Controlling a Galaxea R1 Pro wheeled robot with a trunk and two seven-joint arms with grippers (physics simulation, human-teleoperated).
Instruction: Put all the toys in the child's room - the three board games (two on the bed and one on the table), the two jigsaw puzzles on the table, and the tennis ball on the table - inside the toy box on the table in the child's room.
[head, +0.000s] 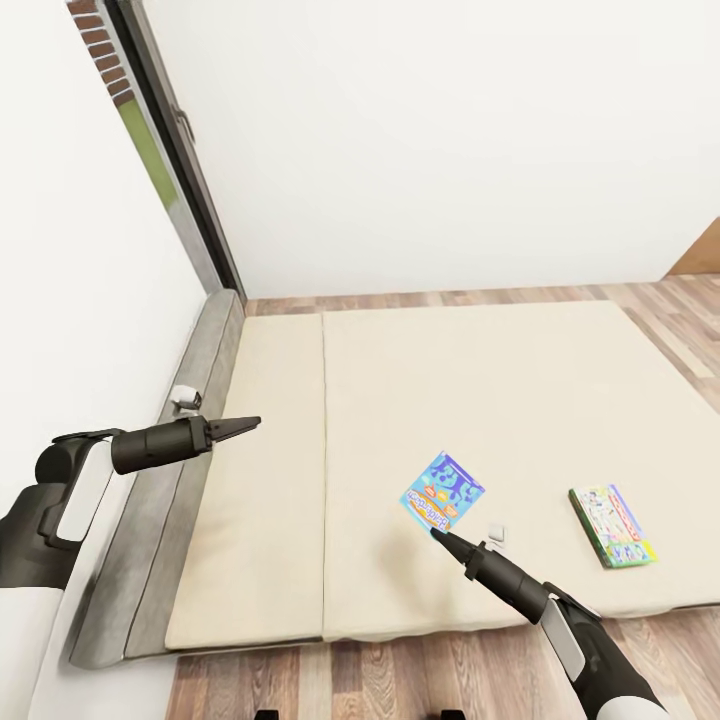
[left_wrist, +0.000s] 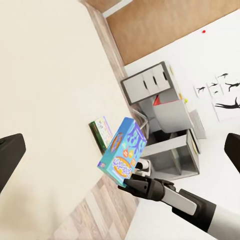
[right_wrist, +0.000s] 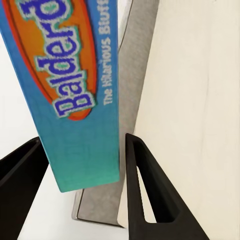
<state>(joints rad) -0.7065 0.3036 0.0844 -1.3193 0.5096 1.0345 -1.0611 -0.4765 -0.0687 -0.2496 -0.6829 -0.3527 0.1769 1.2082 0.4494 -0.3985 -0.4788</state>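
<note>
Black tapered jaws, white-and-black arms

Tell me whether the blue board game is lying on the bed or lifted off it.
Lifted. The blue board game stands tilted in the air, gripped at its lower edge by the right pincer, above the bed.
</note>
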